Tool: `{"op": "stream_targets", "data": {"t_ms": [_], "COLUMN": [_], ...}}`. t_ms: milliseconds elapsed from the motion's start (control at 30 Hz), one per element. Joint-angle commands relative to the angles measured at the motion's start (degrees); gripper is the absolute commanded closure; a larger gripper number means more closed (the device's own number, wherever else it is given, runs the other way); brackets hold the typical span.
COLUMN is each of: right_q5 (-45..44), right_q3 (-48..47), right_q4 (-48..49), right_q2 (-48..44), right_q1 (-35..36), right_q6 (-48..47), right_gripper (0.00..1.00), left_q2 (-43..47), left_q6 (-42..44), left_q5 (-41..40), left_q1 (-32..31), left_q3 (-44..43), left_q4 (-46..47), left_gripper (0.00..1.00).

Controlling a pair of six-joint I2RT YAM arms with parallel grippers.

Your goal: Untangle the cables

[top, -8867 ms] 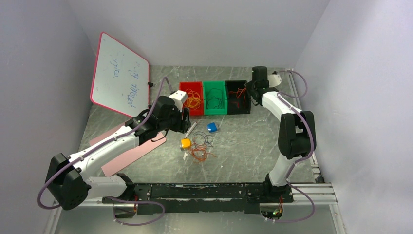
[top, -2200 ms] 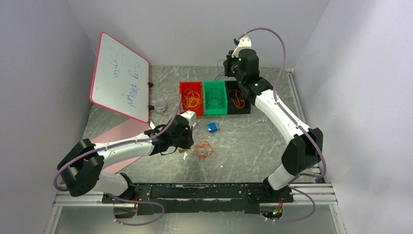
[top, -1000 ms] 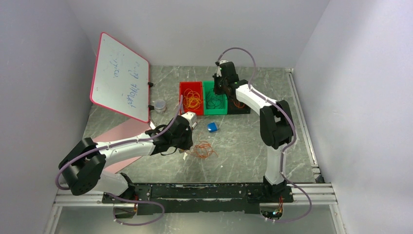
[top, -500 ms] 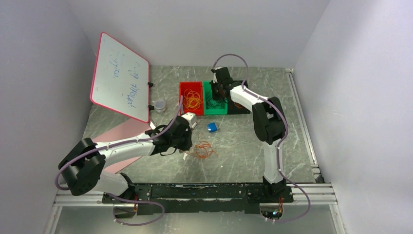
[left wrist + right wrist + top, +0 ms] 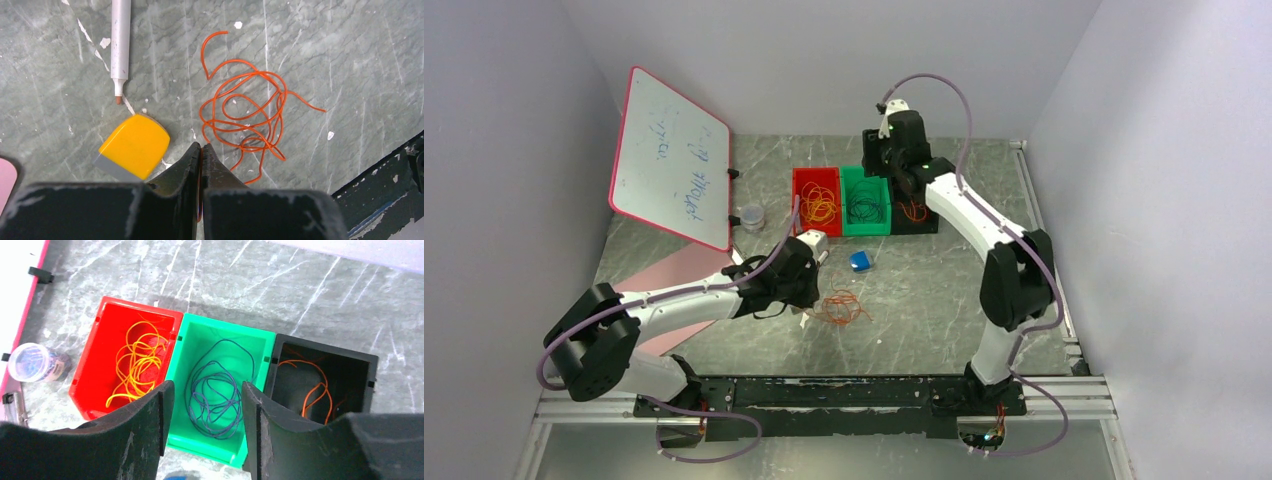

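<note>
1. The right gripper (image 5: 207, 390) hangs over the green bin (image 5: 220, 332) with its fingers apart and nothing between them. The dark purple cable (image 5: 220, 405) lies coiled inside that bin.
2. To finish this drop well, I judge the arm should rise straight up with its fingers wide, so no loop snags and trails over the rim.
3. The yellow-orange cable (image 5: 135, 360) sits in the red bin (image 5: 107, 320), at 9 o'clock of the green one. A red-orange cable (image 5: 312, 385) sits in the black bin (image 5: 350, 365), at 3 o'clock.
4. A loose red-orange tangle (image 5: 245, 125) lies on the table (image 5: 350, 60), at 3 to 4 o'clock of the left gripper (image 5: 200, 147).
5. That gripper's fingers are pressed together, with a yellow block (image 5: 135, 150) at its 10 o'clock. Whether they nip a strand I cannot tell.
6. The right arm stretches far toward 12 o'clock with its wrist tilted well off straight down. The left arm reaches low across the table.
</note>
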State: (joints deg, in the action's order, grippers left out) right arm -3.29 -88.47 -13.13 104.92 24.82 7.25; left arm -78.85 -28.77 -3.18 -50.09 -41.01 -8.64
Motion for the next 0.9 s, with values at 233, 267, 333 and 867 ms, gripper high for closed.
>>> {"op": "stream_targets", "data": {"t_ms": [233, 267, 333, 867], "right_q5": [7.5, 7.8, 8.7, 16.5], "right_q3": [15.4, 16.7, 19.5, 56.7], "right_q4": [-1.6, -3.0, -5.2, 27.1], "right_q2": [-17.1, -18.3, -20.4, -38.5], "right_q1": [0.1, 0.1, 0.1, 10.4], "right_q6": [4.4, 5.1, 7.1, 19.8], "right_gripper": [0.45, 0.45, 0.45, 0.44], "left_q2": [-0.2, -0.3, -0.1, 5.8], "left_q6": [0.8, 0.9, 0.9, 5.2], "left_q5": [1.0, 1.0, 0.7, -0.6], "left_q1": [-0.4, -0.4, -0.4, -0.3], "left_q3": [-2.9, -3.1, -3.6, -19.5], "left_q4": [0.2, 0.1, -0.2, -8.7], "left_gripper": [0.93, 0.93, 0.93, 0.93]}}
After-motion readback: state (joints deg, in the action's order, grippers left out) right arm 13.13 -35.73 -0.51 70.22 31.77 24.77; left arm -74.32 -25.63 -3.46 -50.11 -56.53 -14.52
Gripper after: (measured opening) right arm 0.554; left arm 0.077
